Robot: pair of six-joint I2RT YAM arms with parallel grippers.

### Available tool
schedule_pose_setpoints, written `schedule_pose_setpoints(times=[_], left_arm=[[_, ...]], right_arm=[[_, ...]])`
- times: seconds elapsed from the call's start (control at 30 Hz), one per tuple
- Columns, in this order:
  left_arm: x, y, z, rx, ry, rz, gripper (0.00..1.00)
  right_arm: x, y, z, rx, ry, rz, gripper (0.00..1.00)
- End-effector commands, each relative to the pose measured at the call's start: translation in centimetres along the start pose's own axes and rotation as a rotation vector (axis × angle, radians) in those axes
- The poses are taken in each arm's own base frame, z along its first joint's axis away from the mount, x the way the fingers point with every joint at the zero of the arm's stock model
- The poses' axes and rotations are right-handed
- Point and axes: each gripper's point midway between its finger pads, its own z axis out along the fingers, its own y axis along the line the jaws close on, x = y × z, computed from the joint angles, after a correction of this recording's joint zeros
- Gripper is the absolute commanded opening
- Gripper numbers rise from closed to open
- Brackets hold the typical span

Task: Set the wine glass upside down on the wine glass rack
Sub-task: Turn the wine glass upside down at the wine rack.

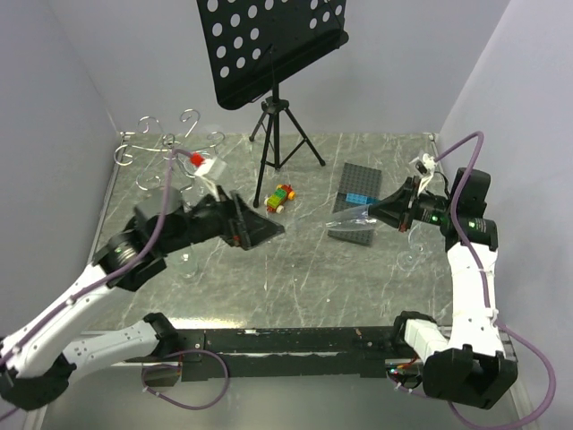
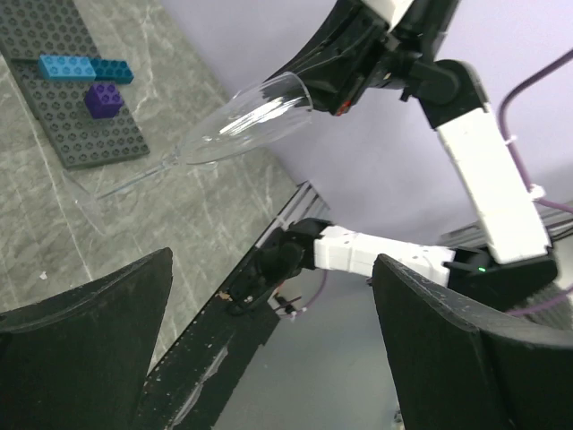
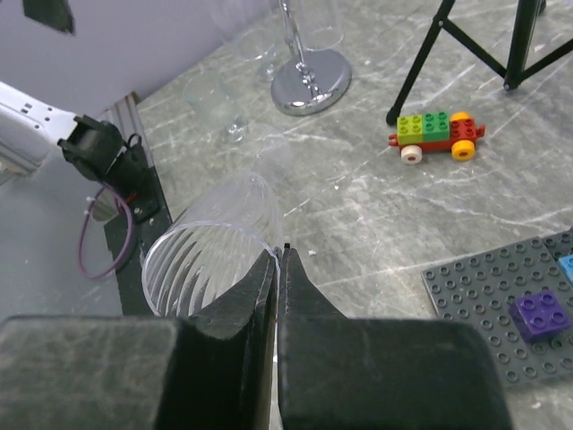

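Right claw [image 1: 382, 210] is pinched shut on the rim of the wine glass [image 1: 354, 216], holding it sideways in the air over the right half of the tabletop [image 1: 295, 278]. The foot points at the left claw [image 1: 260, 229], which gapes wide and empty mid-tabletop. My read is a handover, so the stem can be taken for the flip. The wine glass rack [image 1: 170, 148] stands at the far-left corner. Grey marbled surface, pale lilac walls.

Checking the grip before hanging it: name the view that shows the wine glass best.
Left wrist view: the whole wine glass shows side-on, bowl, stem and foot, rim pinched in the right tool. Right wrist view shows only its open bowl; top view, just a faint outline.
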Motion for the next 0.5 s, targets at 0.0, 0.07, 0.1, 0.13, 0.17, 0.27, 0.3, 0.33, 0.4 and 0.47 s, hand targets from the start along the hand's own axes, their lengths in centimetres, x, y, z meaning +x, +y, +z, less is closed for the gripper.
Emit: schedule_pose_setpoints(times=[0.0,0.07,0.1,0.13,0.17,0.27,0.3,0.33,0.4,0.47], left_arm=[[-0.2,0.2,2.3,-0.065,-0.02,0.067,0.97],[-0.4,0.2,3.2,-0.07,-0.022,0.079,0.97],[-0.5,0.4,3.6,-0.077,-0.026,0.082,0.97],[-0.7,0.5,3.9,-0.081,-0.033,0.084,0.97],[-0.7,0.5,4.1,-0.08,-0.037,0.086,0.97],[-0.7,0.5,4.8,-0.059,-0.042,0.087,0.97],[-0.5,0.6,5.0,-0.054,-0.044,0.091,0.96],[-0.4,0.7,5.0,-0.051,-0.049,0.089,0.97],[-0.2,0.9,5.2,-0.044,-0.052,0.088,0.97],[-0.3,1.0,5.3,-0.051,-0.056,0.093,0.96]], right_arm=[[-0.7,1.4,-0.4,-0.058,-0.064,-0.1,0.0],[-0.6,1.4,-0.4,-0.048,-0.069,-0.106,0.0],[-0.6,1.6,-0.5,-0.051,-0.07,-0.108,0.0],[-0.6,1.6,-0.5,-0.049,-0.072,-0.112,0.0],[-0.6,1.7,-0.5,-0.047,-0.073,-0.115,0.0],[-0.5,1.5,-0.5,-0.035,-0.074,-0.117,0.0],[-0.5,1.5,-0.5,-0.035,-0.074,-0.116,0.0],[-0.5,1.5,-0.5,-0.035,-0.074,-0.116,0.0],[-0.5,1.6,-0.5,-0.036,-0.073,-0.114,0.0],[-0.5,1.7,-0.5,-0.036,-0.074,-0.119,0.0]])
